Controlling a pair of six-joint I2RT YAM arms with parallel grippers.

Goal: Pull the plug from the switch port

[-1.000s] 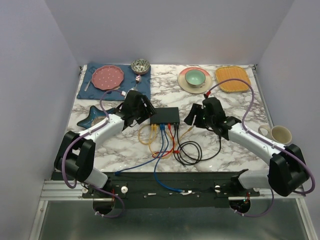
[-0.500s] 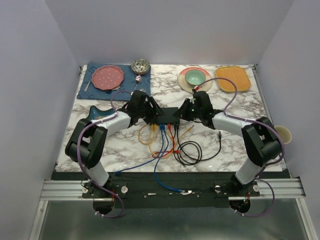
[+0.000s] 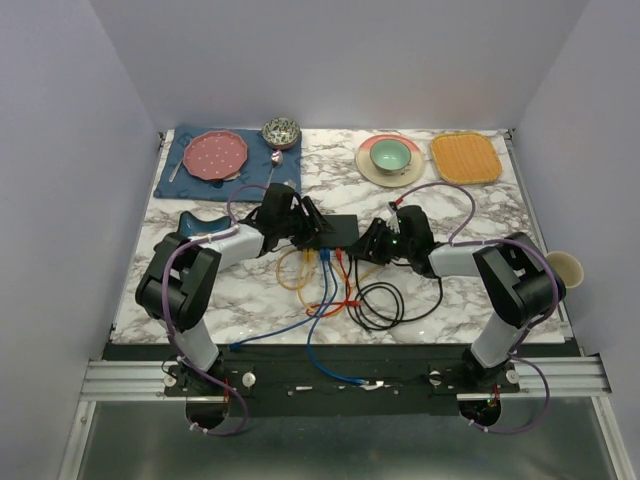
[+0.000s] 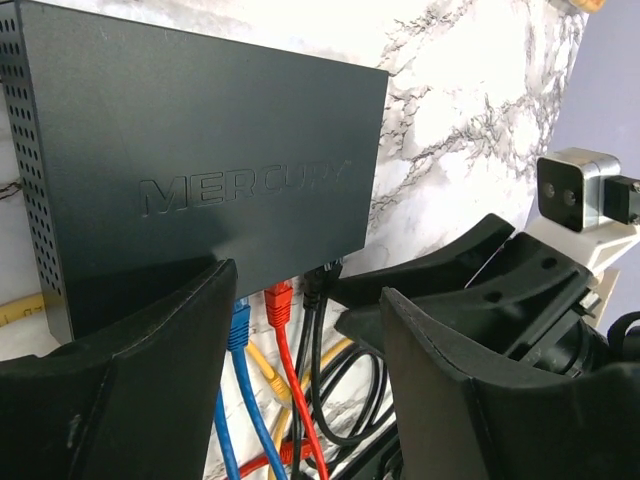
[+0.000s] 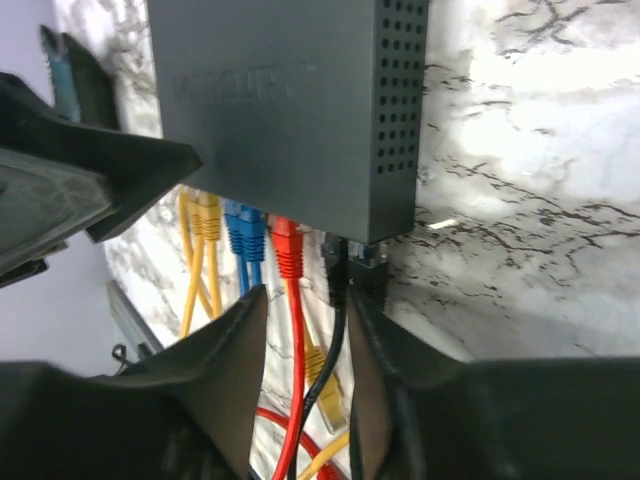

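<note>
Right wrist view: switch (image 5: 290,100), centre of marble table (image 3: 450,290). Black plug (image 5: 340,268) seated in end port. Right gripper (image 5: 308,295), earlier at the switch's far corner, now straddles the plug, fingers narrowly apart; pull seems imminent. Left gripper (image 4: 305,285) spread at port edge.

Switch (image 3: 340,228) mid-table; cables (image 3: 328,290) fan out before its near edge. Left gripper (image 3: 313,235) at switch's left end, right gripper (image 3: 363,247) at right near corner, straddling plug (image 5: 338,268).
</note>
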